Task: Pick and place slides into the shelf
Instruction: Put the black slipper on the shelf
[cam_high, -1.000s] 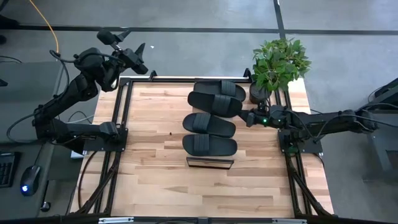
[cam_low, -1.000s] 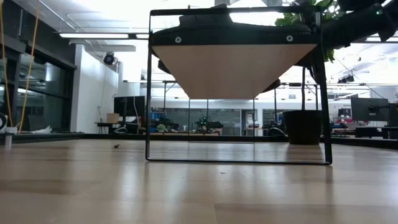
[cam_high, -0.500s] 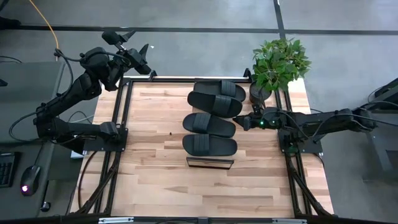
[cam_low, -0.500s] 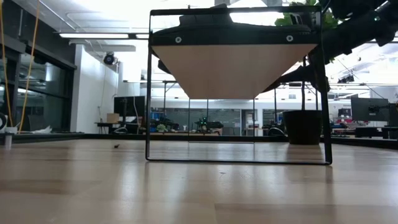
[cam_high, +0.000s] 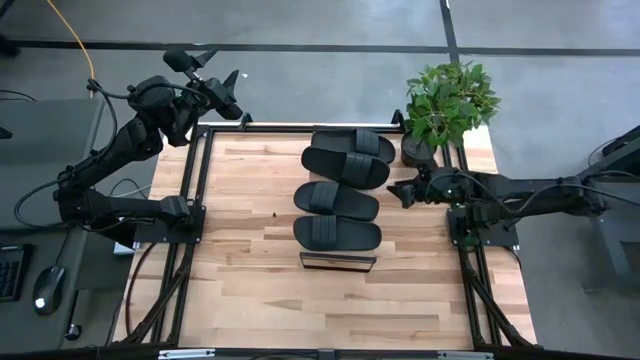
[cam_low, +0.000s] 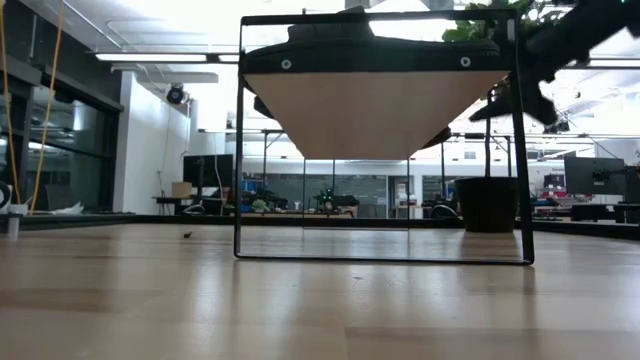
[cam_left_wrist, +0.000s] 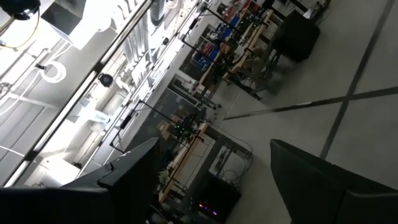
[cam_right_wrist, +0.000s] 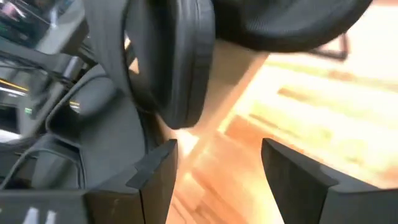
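Several black slides (cam_high: 340, 190) lie side by side in a row on the light-wood shelf (cam_high: 338, 262), soles down. From table height the shelf's board (cam_low: 375, 110) shows from below, with the slides (cam_low: 340, 30) on top. My right gripper (cam_high: 394, 190) hovers open just right of the middle slides. Its wrist view (cam_right_wrist: 217, 146) shows the slide ends (cam_right_wrist: 180, 62) close ahead and nothing between the fingers. My left gripper (cam_high: 230, 95) waits open, raised beyond the table's far left corner; in its wrist view (cam_left_wrist: 214, 146) only the room shows.
A potted plant (cam_high: 448, 100) stands at the table's far right corner, just behind my right arm; its pot (cam_low: 487, 203) shows in the low view. Bare wooden tabletop (cam_high: 250, 230) lies left of the shelf and toward the near edge.
My right gripper first went left toward the slides, then drew back toward the table's right edge and tipped further down. The slides stay where they were on the shelf.
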